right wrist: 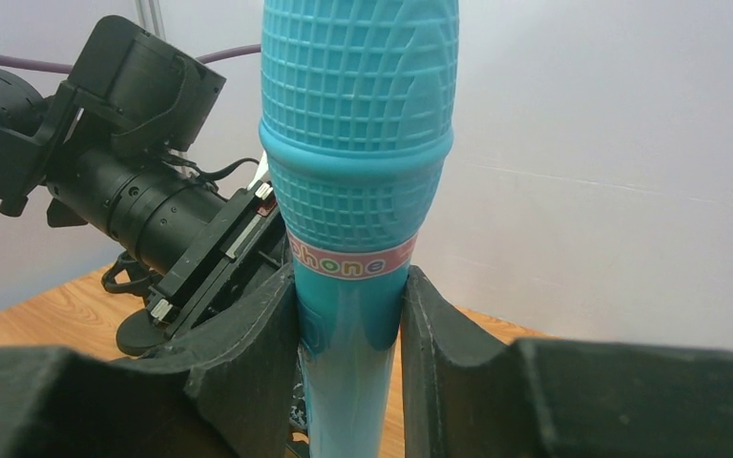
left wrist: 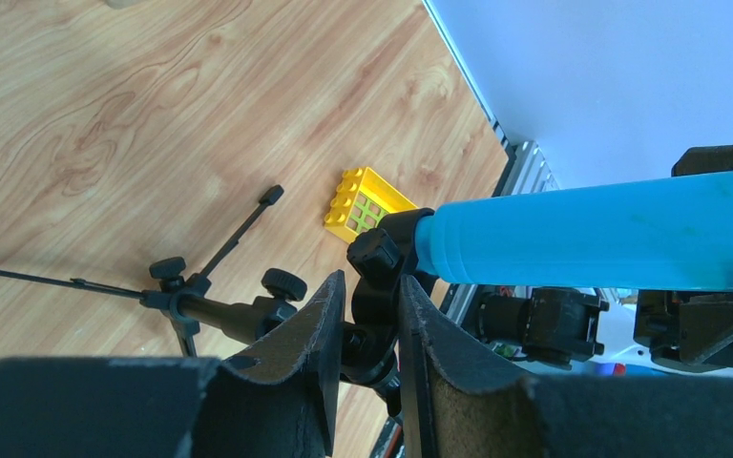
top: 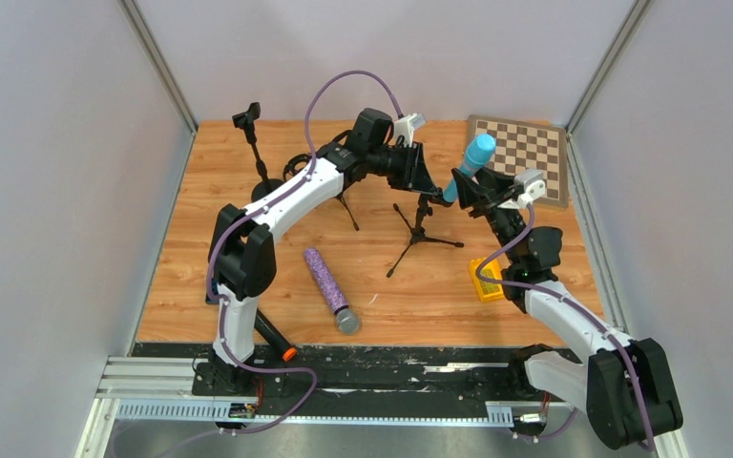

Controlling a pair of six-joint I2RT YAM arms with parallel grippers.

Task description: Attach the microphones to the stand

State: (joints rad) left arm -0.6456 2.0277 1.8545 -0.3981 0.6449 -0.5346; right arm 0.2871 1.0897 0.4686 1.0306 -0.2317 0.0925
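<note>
Both arms meet at the tripod stand (top: 418, 227).
Overhead: I see the light-blue microphone (top: 474, 160) slanting above it, the purple microphone (top: 328, 288) lying flat nearby. Left wrist: my left gripper (left wrist: 370, 286) narrowly brackets the stand's clip (left wrist: 374, 258); I can't tell whether it presses. Right wrist: my right gripper (right wrist: 348, 281) clamps the blue shaft.

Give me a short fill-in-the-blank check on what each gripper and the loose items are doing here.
The right gripper holds the ___.
The purple microphone lies flat on the ___.
The left gripper has a finger each side of the ___'s clip.
The brick is ___.
Missing: blue microphone; table; stand; yellow.
</note>
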